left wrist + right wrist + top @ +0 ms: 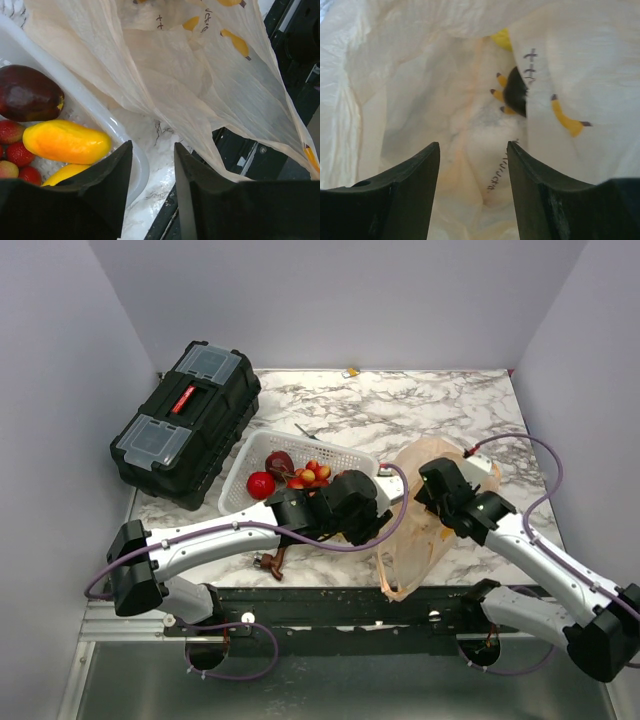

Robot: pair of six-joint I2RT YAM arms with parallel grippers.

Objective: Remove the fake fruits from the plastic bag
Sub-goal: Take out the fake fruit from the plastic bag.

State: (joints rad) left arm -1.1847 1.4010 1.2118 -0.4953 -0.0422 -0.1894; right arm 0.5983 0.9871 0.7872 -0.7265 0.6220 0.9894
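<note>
The pale peach plastic bag stands crumpled at the table's front, right of the white basket. Fake fruits lie in the basket: a red one, a dark purple one, a yellow-orange one and small red ones. My left gripper hangs open over the marble between the basket's rim and the bag, with nothing between its fingers. My right gripper is open at the bag's top, and the bag's plastic fills its view. A dark fruit and a yellow one show inside the bag.
A black toolbox lies at the back left. A small brown object sits by the table's front edge under the left arm. The dark front rail runs just below the bag.
</note>
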